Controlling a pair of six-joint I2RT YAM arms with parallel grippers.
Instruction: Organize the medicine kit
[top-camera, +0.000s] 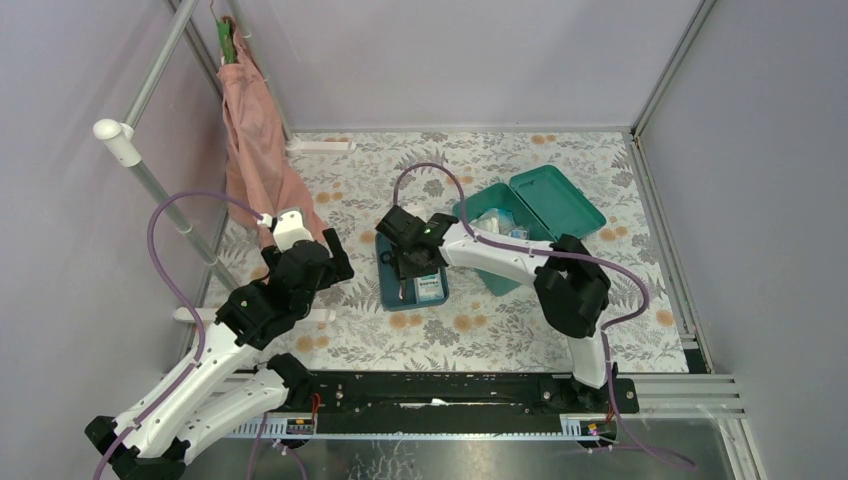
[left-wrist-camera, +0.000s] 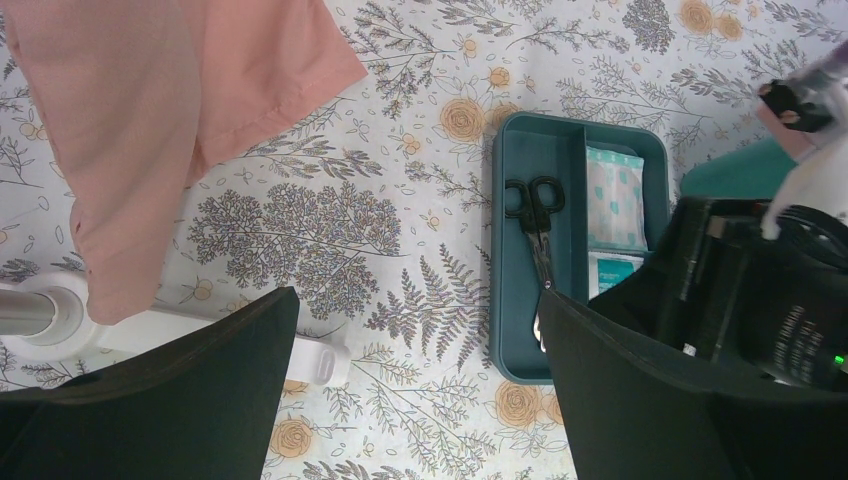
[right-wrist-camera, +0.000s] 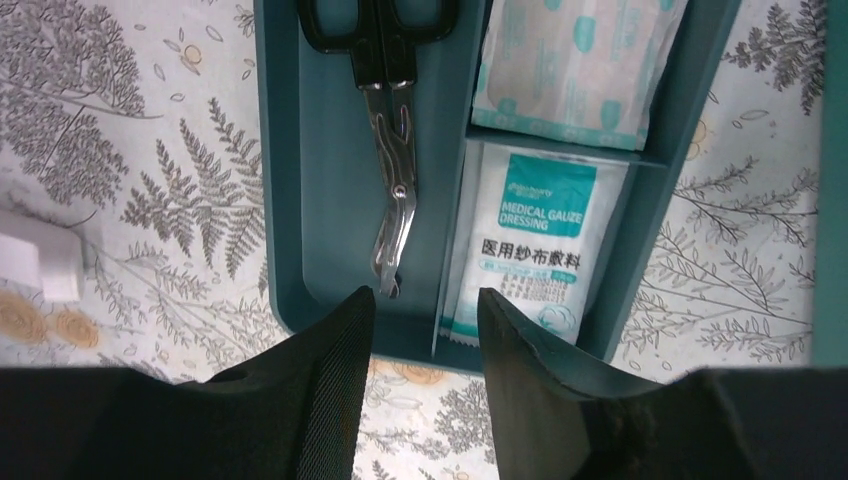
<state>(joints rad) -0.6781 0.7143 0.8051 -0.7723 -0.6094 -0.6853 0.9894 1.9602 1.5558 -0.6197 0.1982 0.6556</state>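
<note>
The teal-green medicine kit (top-camera: 480, 222) stands open at centre right, lid (top-camera: 556, 200) folded back, with pale packets inside. A darker divided tray (top-camera: 392, 290) lies left of it; it holds black-handled scissors (right-wrist-camera: 385, 150), a gauze dressing packet (right-wrist-camera: 535, 240) and a plaster pack (right-wrist-camera: 575, 65). My right gripper (right-wrist-camera: 425, 305) is open and empty, hovering over the tray's near edge between the scissors' tip and the gauze packet; it also shows in the top view (top-camera: 415, 262). My left gripper (left-wrist-camera: 420, 330) is open and empty above the cloth, left of the tray (left-wrist-camera: 520, 330).
A pink cloth (top-camera: 255, 140) hangs from a white pole (top-camera: 130, 140) at the back left and drapes onto the table (left-wrist-camera: 150, 100). A white bracket (left-wrist-camera: 310, 360) lies under my left gripper. Grey walls and metal rails enclose the floral table.
</note>
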